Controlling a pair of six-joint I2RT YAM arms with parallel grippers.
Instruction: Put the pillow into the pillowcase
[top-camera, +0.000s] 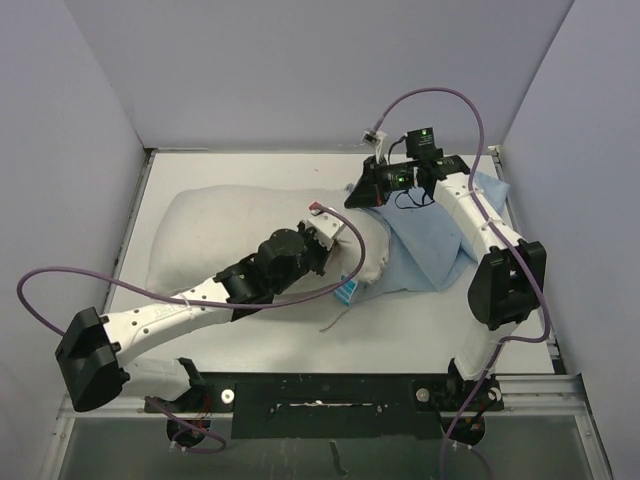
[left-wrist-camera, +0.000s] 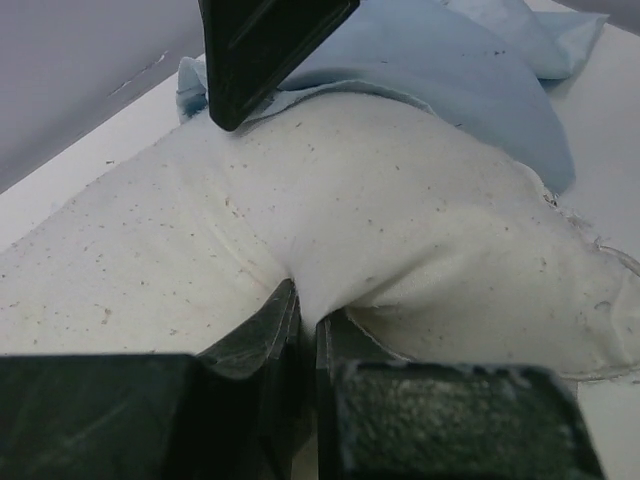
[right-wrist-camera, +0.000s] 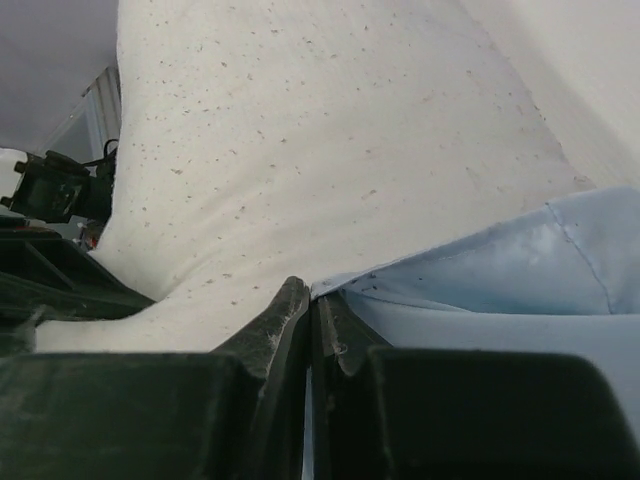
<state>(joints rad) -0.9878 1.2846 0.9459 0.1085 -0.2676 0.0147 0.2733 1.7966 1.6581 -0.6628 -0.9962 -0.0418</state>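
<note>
You'll find the pillow (top-camera: 220, 235) lying across the middle of the top view on the white table (top-camera: 400, 330), with its right end overlapped by the light blue pillowcase (top-camera: 430, 245) at centre right. Your left gripper (left-wrist-camera: 305, 305) is pressed together on a fold of pillow fabric, low in its wrist view. Your right gripper (right-wrist-camera: 310, 300) pinches the pillowcase's edge where it meets the pillow
</note>
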